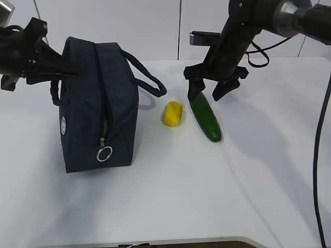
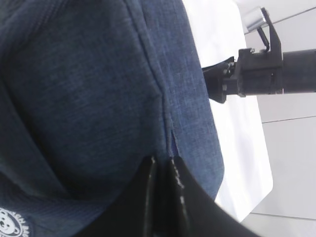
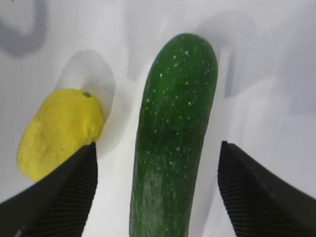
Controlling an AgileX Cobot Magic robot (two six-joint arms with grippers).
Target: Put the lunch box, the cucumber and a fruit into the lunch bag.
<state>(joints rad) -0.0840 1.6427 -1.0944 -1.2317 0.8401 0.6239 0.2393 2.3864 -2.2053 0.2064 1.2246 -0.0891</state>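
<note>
Cucumber (image 1: 206,119) lies flat, pointing lengthwise from open right jaws toward camera.

One navy lunch bag (image 1: 98,103) is standing on the white table (image 1: 170,196), carrying two loop handles and one silver ring pull (image 1: 104,154). One yellow fruit (image 1: 173,113) and one dark green cucumber (image 1: 205,118) are lying beside it. Two grippers are showing: the left gripper (image 2: 163,165) and the right gripper (image 1: 213,93).
</note>
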